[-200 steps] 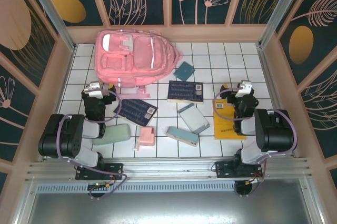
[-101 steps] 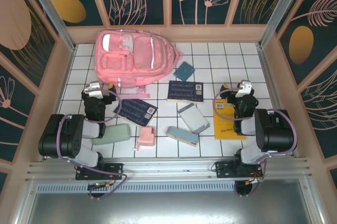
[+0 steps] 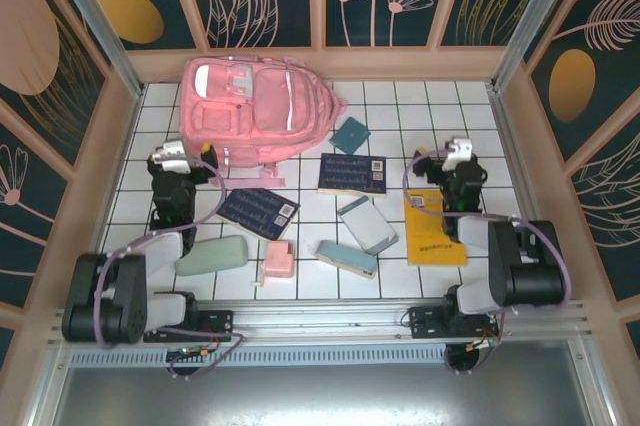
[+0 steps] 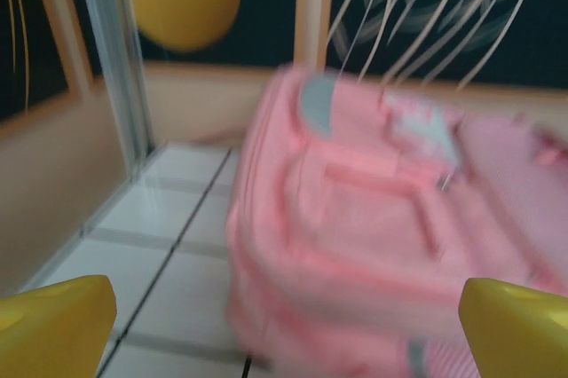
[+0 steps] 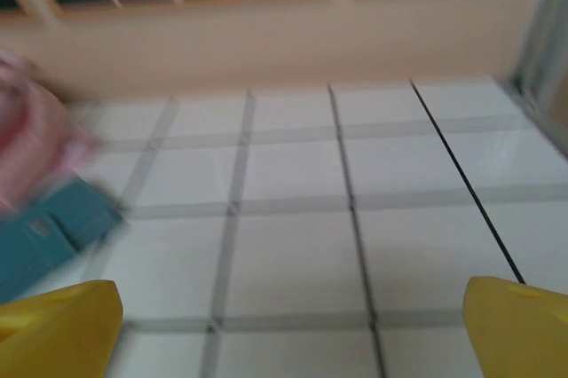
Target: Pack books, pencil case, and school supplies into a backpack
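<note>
- You have the backpack (image 3: 250, 111) lying flat at the far left of the tiled table (image 3: 420, 106), front pockets facing up
- The yellow-orange book (image 3: 437, 231) lies flat on the right side, near the right arm
- The centre navy book (image 3: 352, 174) sits mid-table, and the left navy book (image 3: 259, 212) lies tilted just in front of the backpack
- The pencil case (image 3: 211, 255) rests near the front edge, beside the left arm
- The grey-blue case (image 3: 367, 224) lies angled, with the light-blue slab (image 3: 346, 258) just beside its near end
- The pink block (image 3: 275, 261) stands between the pencil case and the slab
- The teal book (image 3: 351, 135) sits by the backpack's right edge
- Your left gripper (image 3: 172, 161) is at the backpack's near-left corner, jaws spread wide and empty
- Your right gripper (image 3: 452, 161) is just past the yellow-orange book's far end, released, grasping nothing
</note>
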Robot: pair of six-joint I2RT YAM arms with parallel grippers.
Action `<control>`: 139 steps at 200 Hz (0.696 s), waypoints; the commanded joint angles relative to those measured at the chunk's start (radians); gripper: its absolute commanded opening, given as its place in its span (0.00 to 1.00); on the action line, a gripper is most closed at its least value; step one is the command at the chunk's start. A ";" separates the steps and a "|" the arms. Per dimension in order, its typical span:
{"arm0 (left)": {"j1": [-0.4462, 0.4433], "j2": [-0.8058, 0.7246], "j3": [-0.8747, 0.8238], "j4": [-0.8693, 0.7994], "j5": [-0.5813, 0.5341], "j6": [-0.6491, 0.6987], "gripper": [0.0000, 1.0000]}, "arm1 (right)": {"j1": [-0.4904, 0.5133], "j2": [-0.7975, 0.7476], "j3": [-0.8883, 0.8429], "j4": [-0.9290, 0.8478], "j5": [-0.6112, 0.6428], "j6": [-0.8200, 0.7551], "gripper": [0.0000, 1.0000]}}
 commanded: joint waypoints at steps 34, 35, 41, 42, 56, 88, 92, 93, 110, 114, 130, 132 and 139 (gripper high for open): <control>-0.192 -0.296 0.271 -0.492 0.018 -0.297 0.99 | 0.399 -0.195 0.318 -0.264 0.197 -0.006 0.99; -0.194 -0.299 0.279 -0.507 0.018 -0.309 0.99 | 0.414 -0.198 0.325 -0.265 0.221 0.004 0.99; -0.206 -0.314 0.329 -0.597 0.025 -0.350 0.99 | 0.446 -0.207 0.352 -0.274 0.259 0.016 0.99; -0.207 -0.315 0.338 -0.613 0.027 -0.355 0.99 | 0.452 -0.208 0.357 -0.276 0.261 0.018 0.99; -0.215 -0.327 0.426 -0.788 0.036 -0.427 0.99 | 0.453 -0.207 0.457 -0.375 0.188 0.120 0.99; -0.215 -0.401 0.409 -0.903 0.042 -0.666 0.99 | 0.264 -0.048 0.751 -0.674 -0.063 0.419 0.99; -0.215 -0.409 0.393 -0.897 0.047 -0.698 0.99 | 0.245 -0.016 0.775 -0.680 -0.093 0.440 0.99; -0.215 -0.410 0.390 -0.898 0.047 -0.706 0.99 | 0.243 -0.007 0.782 -0.684 -0.101 0.445 0.99; -0.215 -0.376 0.404 -0.982 0.047 -0.750 0.99 | 0.233 0.215 1.038 -0.928 -0.142 0.415 0.99; -0.214 -0.356 0.420 -1.009 0.061 -0.744 0.99 | 0.239 0.279 1.112 -0.997 -0.162 0.393 0.98; -0.215 -0.263 0.473 -1.119 0.148 -0.688 0.99 | 0.260 0.496 1.309 -1.139 -0.223 0.342 0.96; -0.215 -0.253 0.475 -1.123 0.162 -0.683 0.99 | 0.264 0.516 1.321 -1.143 -0.229 0.347 0.97; -0.215 -0.230 0.463 -1.118 0.206 -0.673 0.99 | 0.271 0.581 1.363 -1.156 -0.243 0.381 0.98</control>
